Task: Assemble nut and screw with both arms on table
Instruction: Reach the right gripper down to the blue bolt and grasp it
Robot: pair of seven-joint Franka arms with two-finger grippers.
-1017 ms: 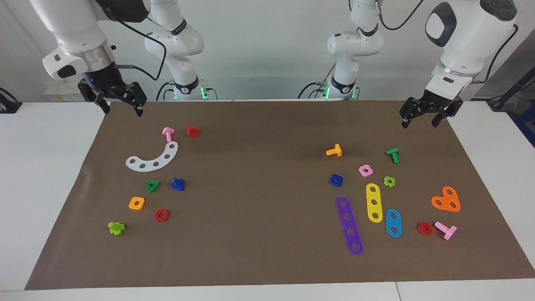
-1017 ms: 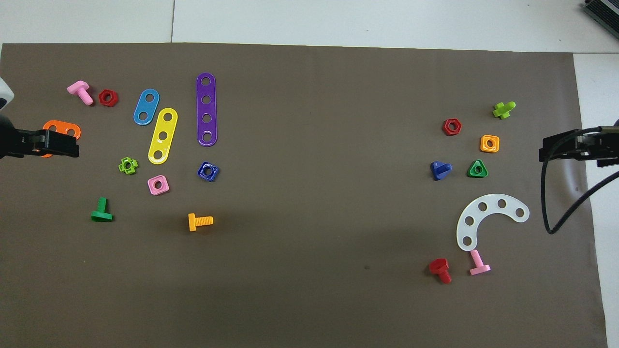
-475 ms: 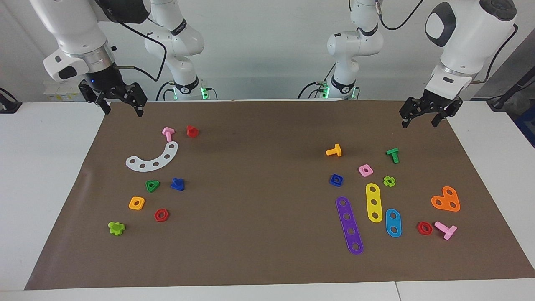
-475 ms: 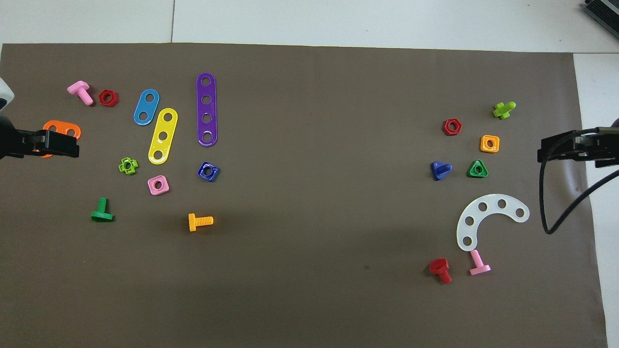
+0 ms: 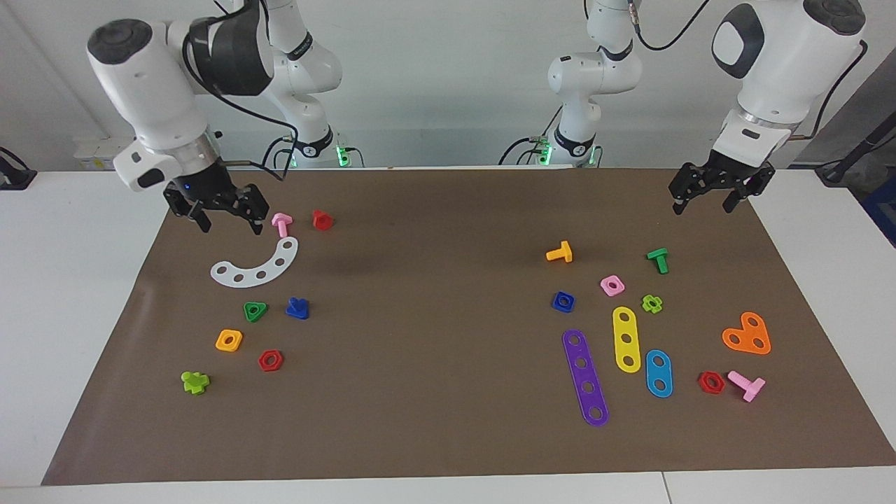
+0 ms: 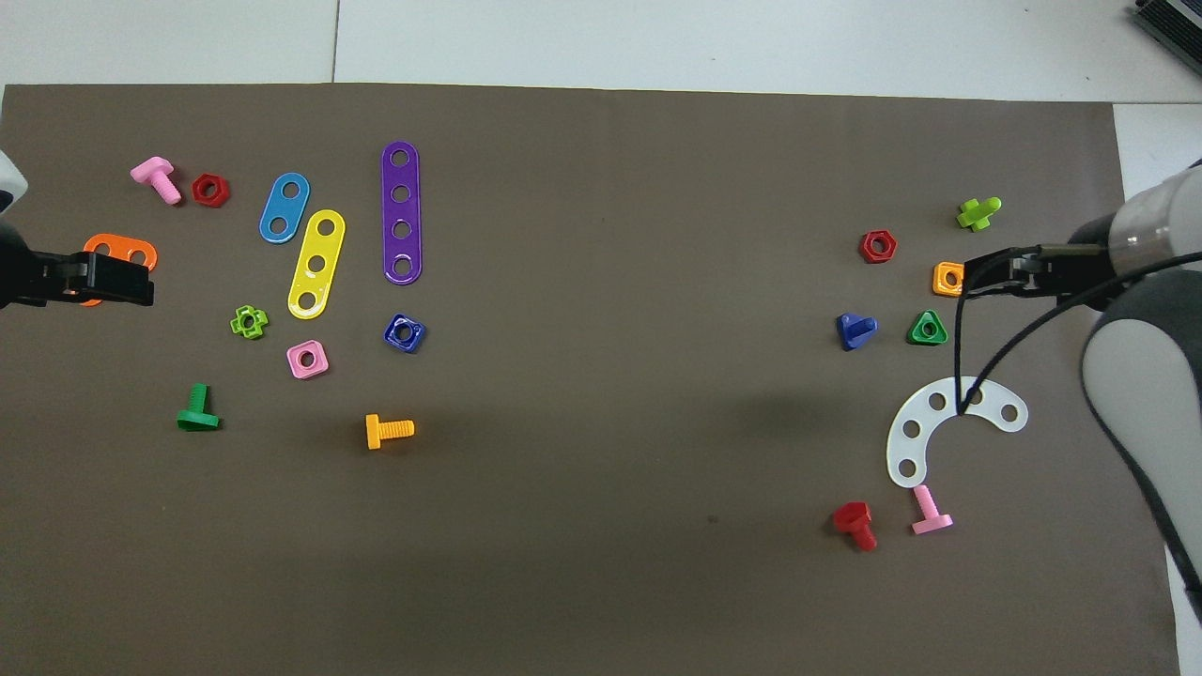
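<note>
The right pincer (image 5: 222,213) is held high over the mat near the white curved strip (image 5: 256,265), fingers spread, nothing gripped. The left pincer (image 5: 703,201) is parked up over the mat's edge, also spread and empty.

The screw (image 5: 297,308), stubby glossy blue plastic, is found beside a green triangular nut (image 5: 255,311). The nut (image 5: 563,302), rounded-square with a hole, is sat on the counter (image 5: 434,350) toward the left arm's end.
</note>
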